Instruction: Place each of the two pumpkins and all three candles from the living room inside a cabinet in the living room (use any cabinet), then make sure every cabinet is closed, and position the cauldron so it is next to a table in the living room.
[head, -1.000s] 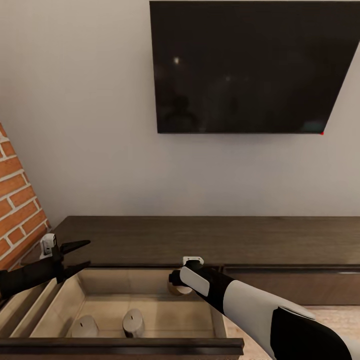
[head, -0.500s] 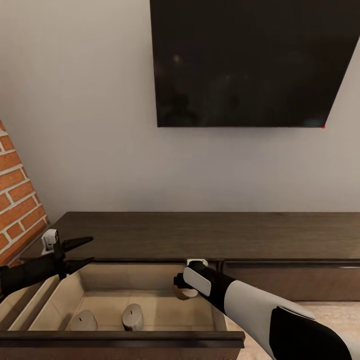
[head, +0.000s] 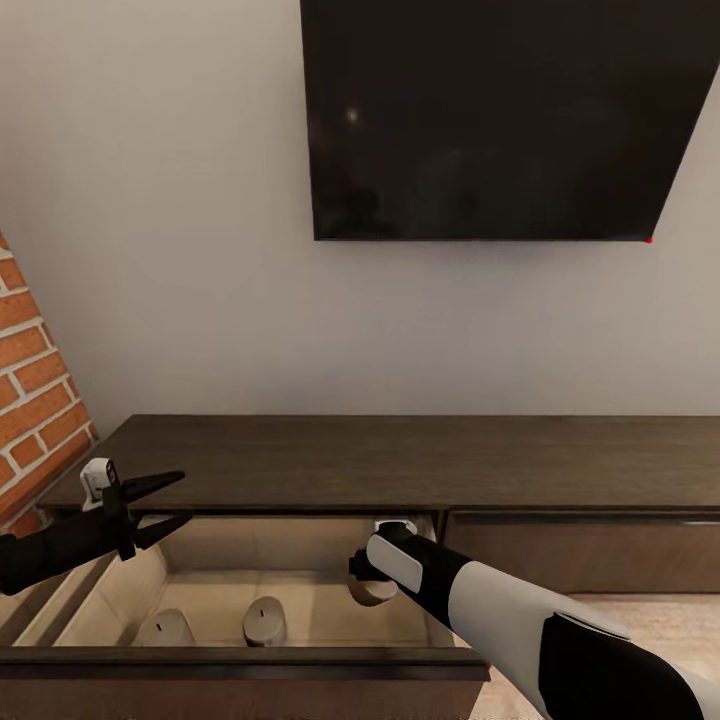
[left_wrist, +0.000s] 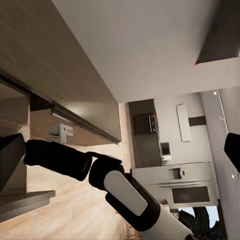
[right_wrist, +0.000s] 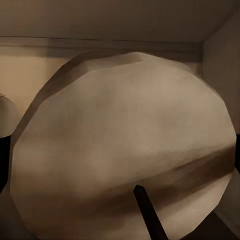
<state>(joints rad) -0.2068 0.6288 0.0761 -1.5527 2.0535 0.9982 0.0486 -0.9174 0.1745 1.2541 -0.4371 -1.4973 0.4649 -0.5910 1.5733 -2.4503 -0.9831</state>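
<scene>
Right pincer (head: 375, 585) gripping a candle (head: 374, 592) inside the open cabinet (head: 400, 470) drawer, beside two candles (head: 265, 620); left pincer (head: 165, 505) spread apart above.

The right arm (head: 520, 620) is glossy white along its forearm, black at the elbow and wrist, with a rounded white pad near the wrist. The left arm (head: 50, 550) is matte black, carrying a small white block (head: 96, 480) above two tapered black jaws.
</scene>
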